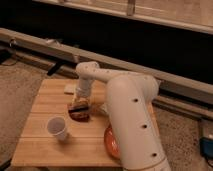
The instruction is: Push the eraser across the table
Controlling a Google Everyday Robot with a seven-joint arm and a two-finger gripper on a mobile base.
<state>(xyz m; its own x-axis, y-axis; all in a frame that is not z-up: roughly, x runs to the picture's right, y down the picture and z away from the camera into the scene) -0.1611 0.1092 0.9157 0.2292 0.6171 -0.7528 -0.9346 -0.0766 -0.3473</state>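
Note:
The table [42,142] is a light wooden plank top. My white arm [127,115] reaches over it from the right, and my gripper [80,101] points down at the table's middle, just in front of the pale block. The eraser [77,107], a small dark bar with a tan-reddish face, lies right under the gripper tip. It appears to touch the gripper and rests against the dark reddish-brown lump [79,115] in front of it.
A white cup [58,128] stands upright at the front left. A pale square block [69,89] lies near the back edge. An orange bowl [110,142] sits at the front right, partly hidden by my arm. Gravel floor surrounds the table.

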